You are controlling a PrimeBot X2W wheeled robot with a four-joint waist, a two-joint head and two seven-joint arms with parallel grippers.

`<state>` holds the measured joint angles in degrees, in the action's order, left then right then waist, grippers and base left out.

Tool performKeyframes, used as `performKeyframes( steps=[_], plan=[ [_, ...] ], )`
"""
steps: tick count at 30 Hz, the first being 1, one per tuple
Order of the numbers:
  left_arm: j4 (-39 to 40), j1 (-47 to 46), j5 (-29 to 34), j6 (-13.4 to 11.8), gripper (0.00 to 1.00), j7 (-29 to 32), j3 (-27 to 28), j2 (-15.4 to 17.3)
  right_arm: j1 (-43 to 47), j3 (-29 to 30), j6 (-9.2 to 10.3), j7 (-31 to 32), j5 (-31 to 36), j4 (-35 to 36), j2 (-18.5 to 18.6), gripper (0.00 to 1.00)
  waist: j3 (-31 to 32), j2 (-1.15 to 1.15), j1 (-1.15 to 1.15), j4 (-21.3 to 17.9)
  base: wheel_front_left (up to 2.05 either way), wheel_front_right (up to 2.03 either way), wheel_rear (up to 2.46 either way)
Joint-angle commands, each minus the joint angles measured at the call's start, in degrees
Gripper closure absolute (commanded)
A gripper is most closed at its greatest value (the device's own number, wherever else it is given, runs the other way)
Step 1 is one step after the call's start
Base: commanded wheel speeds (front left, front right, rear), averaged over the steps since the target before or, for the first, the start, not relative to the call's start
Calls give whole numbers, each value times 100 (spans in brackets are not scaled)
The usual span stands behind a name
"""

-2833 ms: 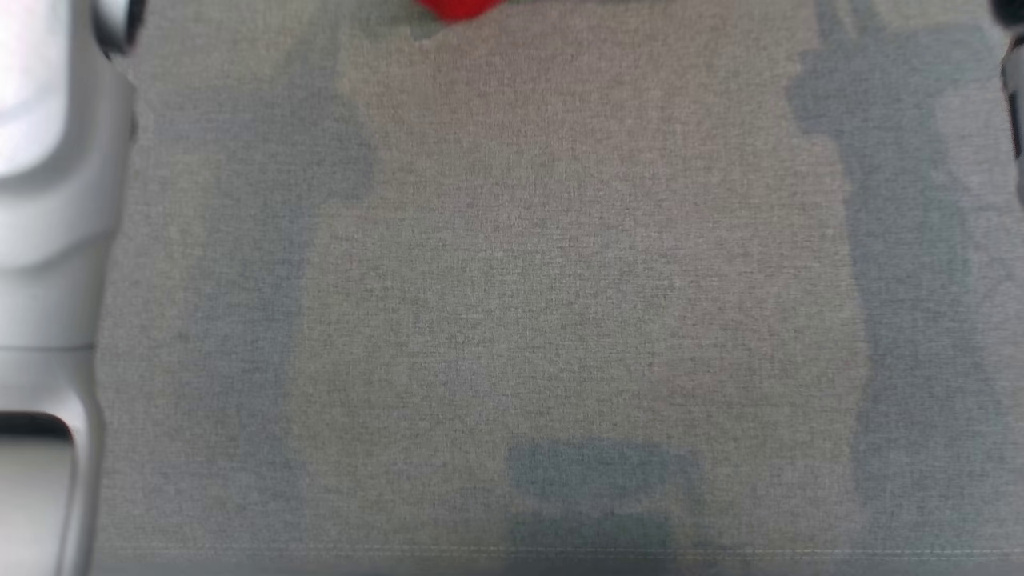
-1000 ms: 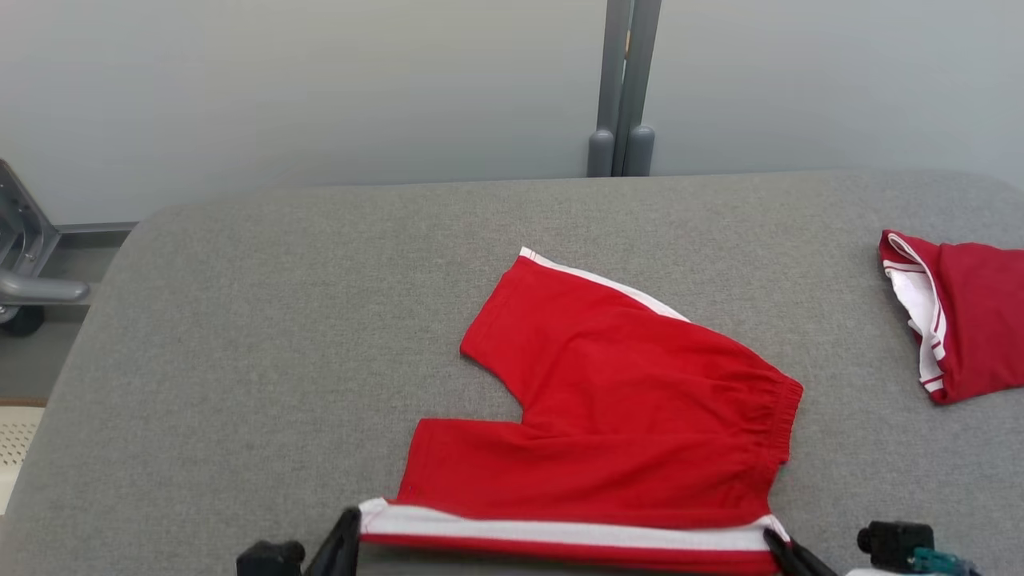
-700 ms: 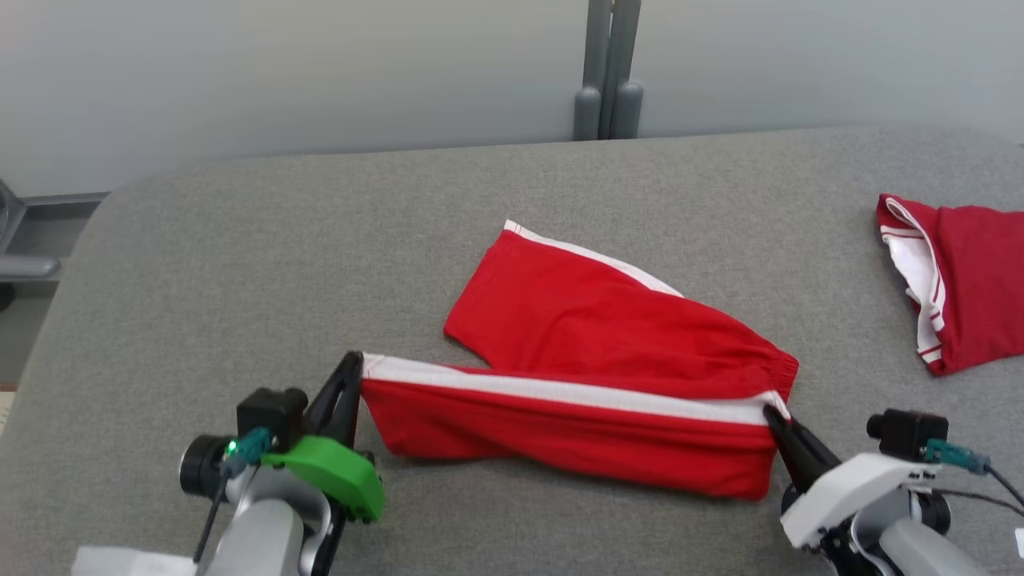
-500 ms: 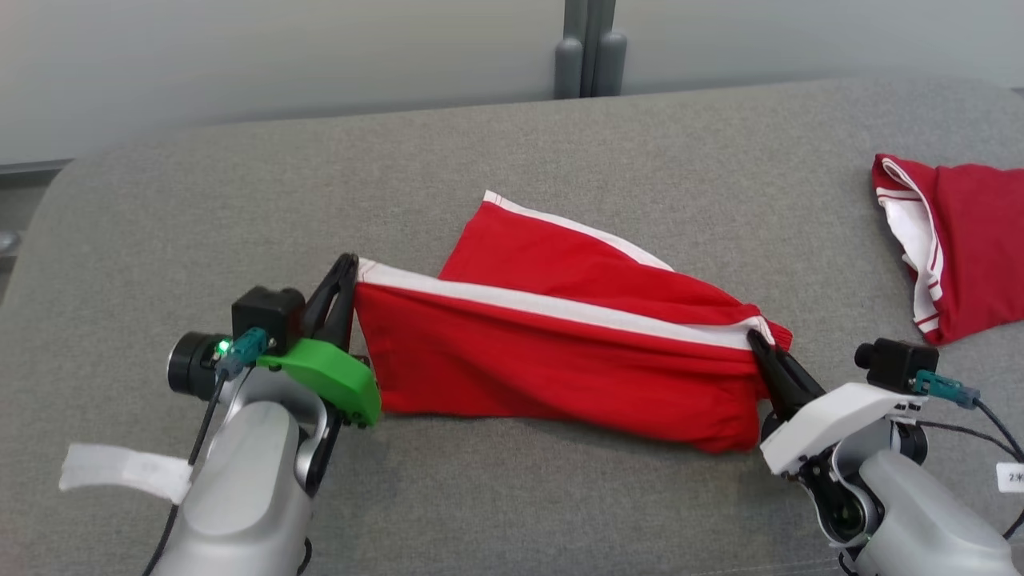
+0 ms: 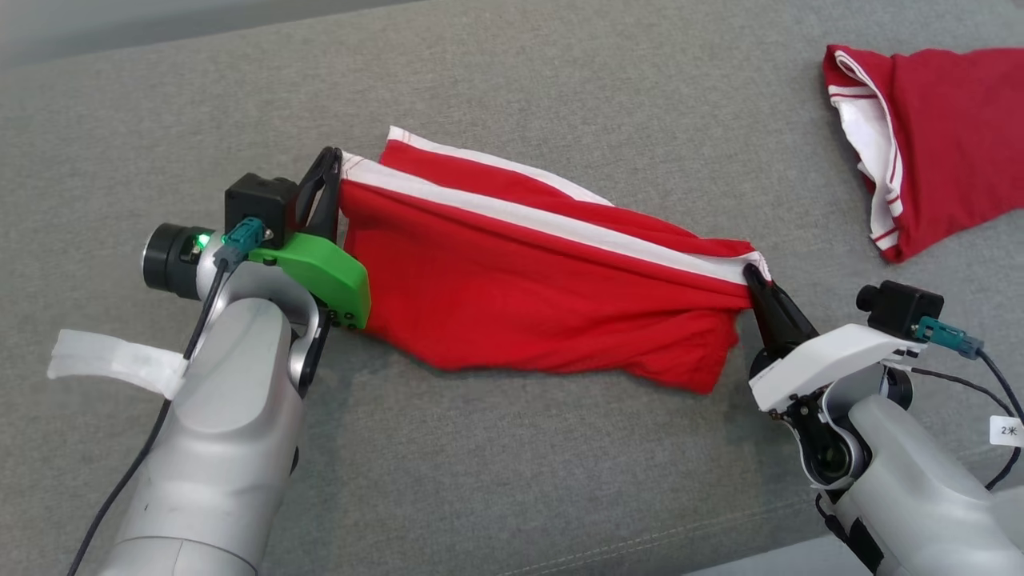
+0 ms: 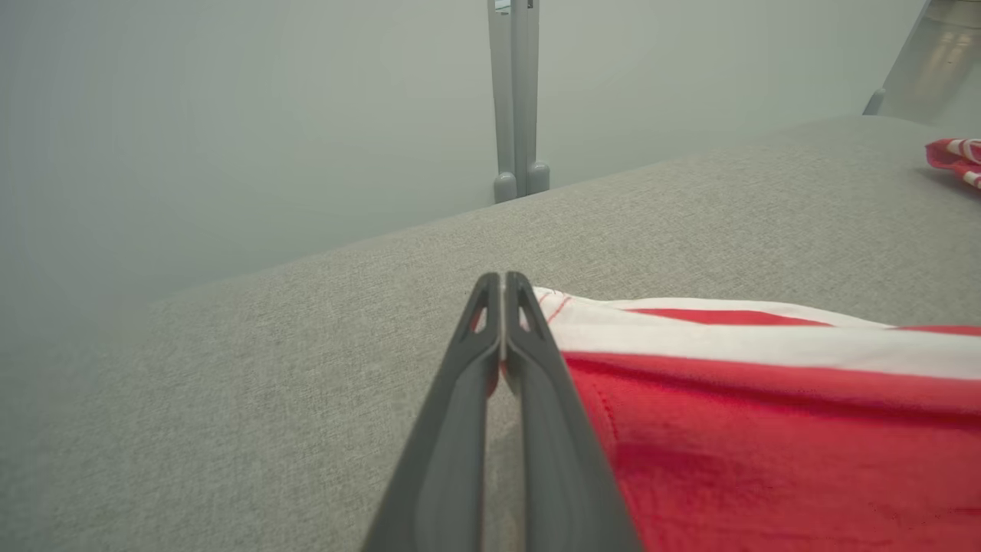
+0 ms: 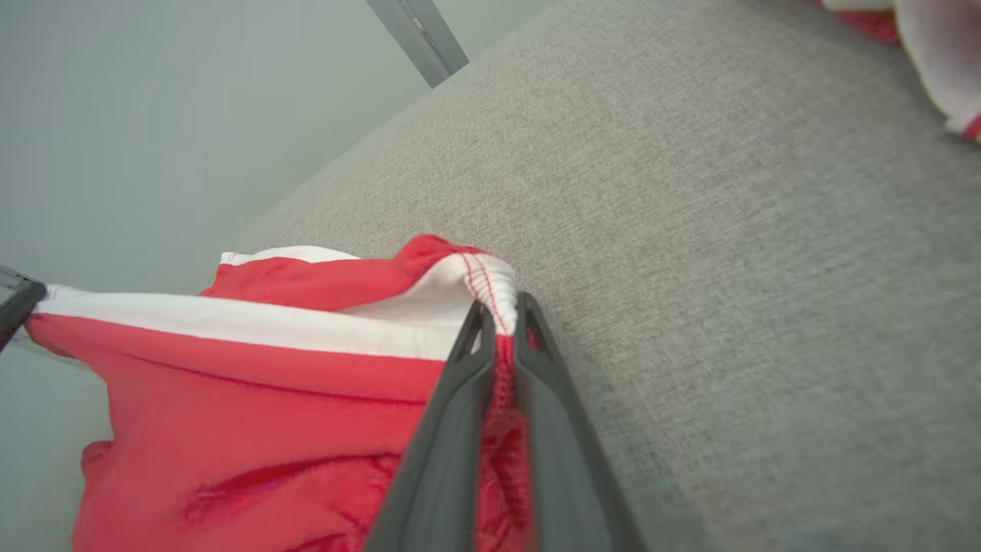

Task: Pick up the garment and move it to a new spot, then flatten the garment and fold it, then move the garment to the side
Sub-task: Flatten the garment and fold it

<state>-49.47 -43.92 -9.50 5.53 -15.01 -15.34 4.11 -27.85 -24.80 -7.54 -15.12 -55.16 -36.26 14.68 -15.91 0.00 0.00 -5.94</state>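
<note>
The garment (image 5: pixel 520 296) is a pair of red shorts with white side stripes, stretched between my two grippers over the grey padded table (image 5: pixel 520 480). My left gripper (image 5: pixel 326 164) is shut on its left hem corner (image 6: pixel 552 307). My right gripper (image 5: pixel 752 274) is shut on the elastic waistband corner (image 7: pixel 494 287). The held edge is raised and folded over toward the far leg, whose striped edge (image 5: pixel 480 160) peeks out behind. The lower red cloth (image 7: pixel 230 445) sags below the held edge.
A second red and white garment (image 5: pixel 920 128) lies folded at the far right of the table; it also shows as the red cloth (image 6: pixel 954 157). A grey post (image 6: pixel 515 100) stands against the wall behind the table. The table's near seam (image 5: pixel 640 552) runs along the bottom.
Both grippers have carried the near striped edge of the shorts down and away over the far leg. The head camera has tilted down, so only a strip of the wall is left in the picture.
</note>
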Motion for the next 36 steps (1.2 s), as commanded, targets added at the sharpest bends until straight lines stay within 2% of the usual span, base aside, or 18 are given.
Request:
performKeyframes(
  steps=[1, 7, 14, 19, 27, 28, 29, 30, 31, 36],
  plan=[
    [-34, -130, 57, -68, 100, -16, 59, 84, -49, 68, 12, 1, 64, -22, 41, 100, -366, 0, 0, -387, 0, 0, 0],
    [-233, -451, 155, -216, 100, -16, 177, 180, -93, 270, 14, 0, 307, 30, -69, 100, -530, 0, 0, -560, 0, 0, 0],
    [-635, -878, 333, -342, 100, -17, 130, 258, -252, 509, 13, 0, 800, 214, -443, 100, -702, 0, 0, -710, 0, 0, 0],
    [-890, -1041, 312, -234, 100, -17, 94, 196, -307, 591, 12, 0, 1100, 246, -682, 100, -745, 0, 0, -743, 0, 0, 0],
    [-734, -941, 249, -16, 100, -16, 4, 83, -276, 886, 11, 0, 1404, 318, -903, 100, -740, 0, 0, -697, 0, 0, 0],
    [-744, -942, 259, -10, 98, -16, -9, 76, -288, 892, 11, 0, 1439, 306, -935, 84, -738, 0, 0, -696, 0, 0, 0],
    [-781, -934, 250, -11, 68, -16, -8, 69, -299, 897, 11, 0, 1470, 287, -955, 59, -733, 0, 0, -697, 0, 0, 0],
    [-750, -942, 249, -10, 38, -17, -4, 62, -309, 907, 11, 1, 1507, 250, -963, 0, -729, 0, 0, -696, 0, 0, 0],
    [-733, -933, 240, -21, 0, -16, 16, 58, -317, 920, 11, 0, 1542, 216, -970, 0, -721, 0, 0, -694, 0, 0, 0],
    [-551, -715, 127, 2, 0, -16, 156, 46, -153, 1353, 11, 0, 1809, 245, -872, 0, -588, 0, 0, -640, 0, 0, 0]
  ],
)
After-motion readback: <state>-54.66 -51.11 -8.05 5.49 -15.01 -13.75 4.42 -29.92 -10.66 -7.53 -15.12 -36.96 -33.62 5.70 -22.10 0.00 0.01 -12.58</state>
